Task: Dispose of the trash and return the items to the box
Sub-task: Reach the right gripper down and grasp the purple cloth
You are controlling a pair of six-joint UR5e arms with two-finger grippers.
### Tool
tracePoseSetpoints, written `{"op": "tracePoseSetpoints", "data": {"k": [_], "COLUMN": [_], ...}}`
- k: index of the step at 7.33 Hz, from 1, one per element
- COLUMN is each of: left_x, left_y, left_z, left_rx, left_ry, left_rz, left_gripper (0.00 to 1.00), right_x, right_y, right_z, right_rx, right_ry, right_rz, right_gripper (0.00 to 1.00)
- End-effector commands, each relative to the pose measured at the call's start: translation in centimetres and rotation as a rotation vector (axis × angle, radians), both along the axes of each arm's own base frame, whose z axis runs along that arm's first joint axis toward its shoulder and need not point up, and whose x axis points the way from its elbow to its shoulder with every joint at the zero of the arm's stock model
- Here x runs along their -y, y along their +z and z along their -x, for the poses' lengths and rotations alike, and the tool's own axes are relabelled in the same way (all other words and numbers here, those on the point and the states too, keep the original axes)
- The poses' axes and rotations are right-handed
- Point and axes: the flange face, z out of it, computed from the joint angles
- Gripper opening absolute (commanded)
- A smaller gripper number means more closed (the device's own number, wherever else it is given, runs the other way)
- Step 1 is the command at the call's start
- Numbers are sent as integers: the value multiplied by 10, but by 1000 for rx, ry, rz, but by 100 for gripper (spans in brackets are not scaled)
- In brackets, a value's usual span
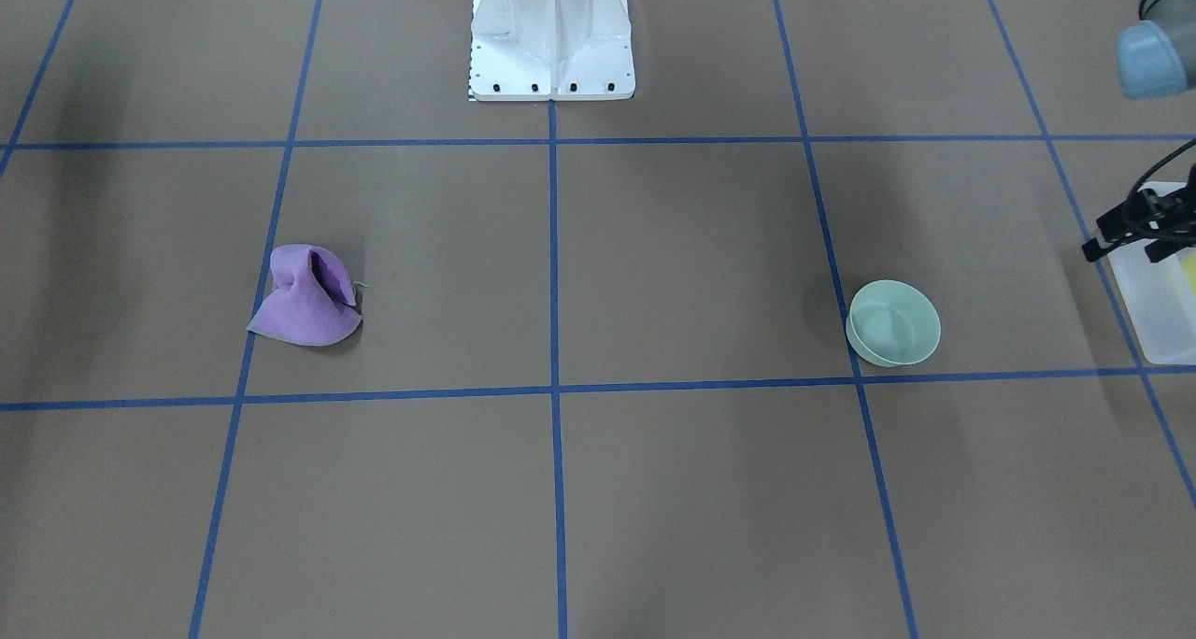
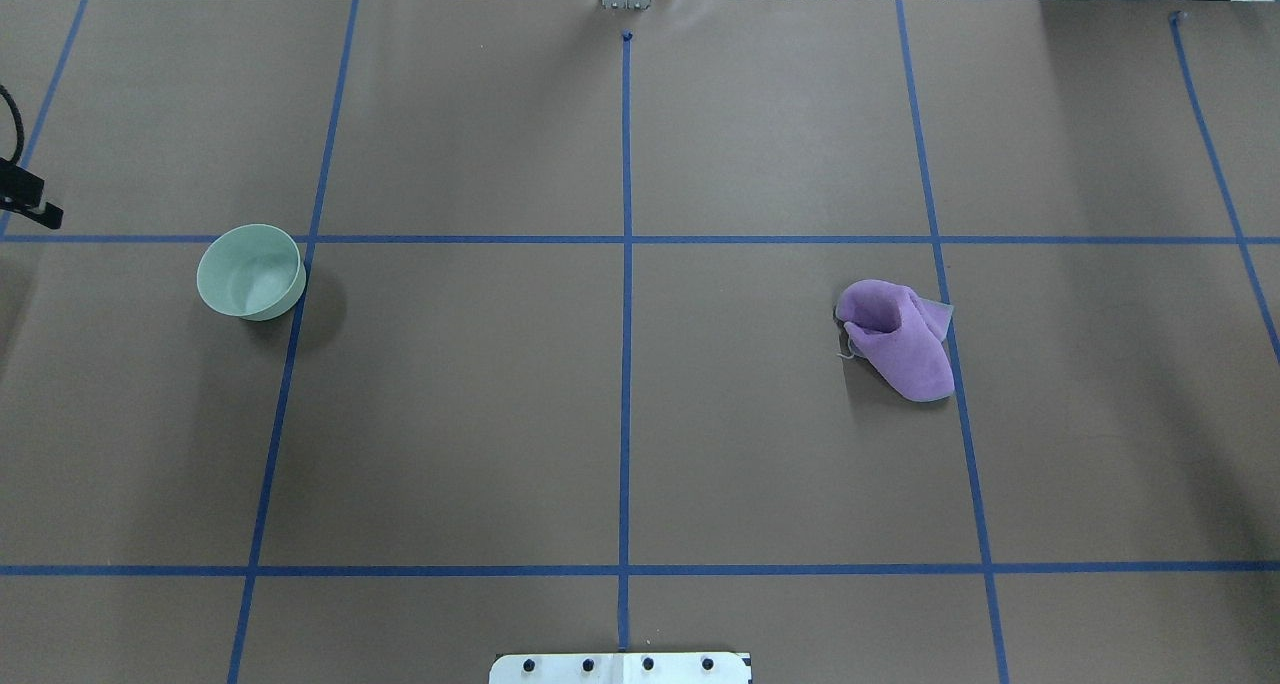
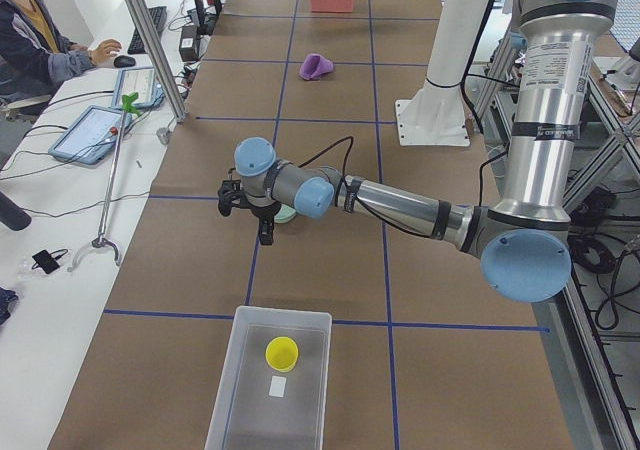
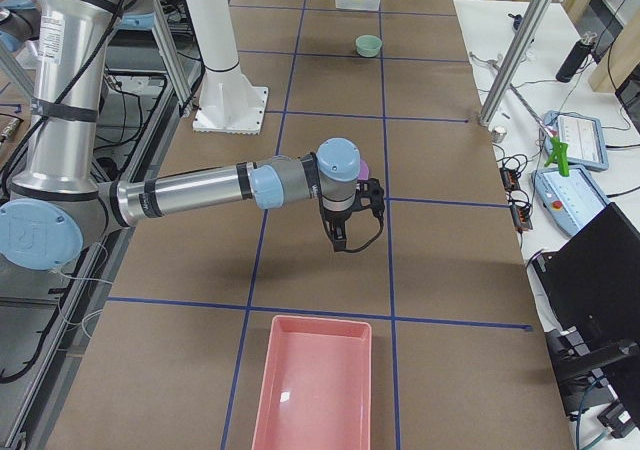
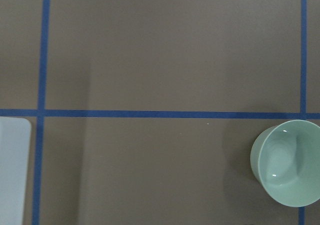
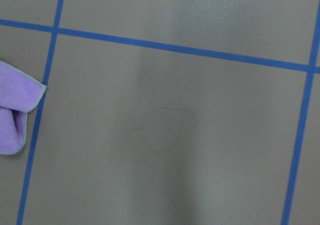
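Jaws first: the left jaws and the right jaws both stand wide. Your left arm (image 3: pixel 400 202) is the nearer one, hanging between the box (image 3: pixel 250 410) and the upright bowl (image 1: pixel 892 323) on the surface (image 1: pixel 673 247). Inside the box sits the cup (image 3: pixel 281 353); the bowl is not yet in.

Overhead looks forward from behind the pedestal (image 2: pixel 620 668), six o'clock; front view faces back, pedestal at twelve. Both share the bowl (image 2: pixel 251 271) and cloth (image 2: pixel 897 336). Side cameras look along the counter (image 3: pixel 320 280); wrist cameras stare straight down, close.
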Motion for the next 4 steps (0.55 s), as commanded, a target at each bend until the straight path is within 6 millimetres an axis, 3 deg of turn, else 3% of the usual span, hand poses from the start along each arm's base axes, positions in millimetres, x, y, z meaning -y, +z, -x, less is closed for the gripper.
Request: {"op": "tracePoseSetpoints", "data": {"k": [1, 2, 3, 4], "left_x": [-4, -5, -5, -5], "left_y": [-3, -3, -2, -2], "left_z": [-25, -28, -29, -29], "left_rx": [6, 2, 3, 3], "left_ry": [-5, -7, -5, -5], "left_rz": [9, 7, 8, 8], "left_gripper": [90, 90, 90, 90], "right_x": [24, 36, 37, 43], "right_y": [-55, -91, -110, -123], "right_z": [92, 152, 212, 250], "right_rx": [41, 36, 12, 20], "right_ry": [51, 61, 38, 40], "right_rz": [2, 0, -32, -23], "right_gripper": [100, 100, 100, 100]}}
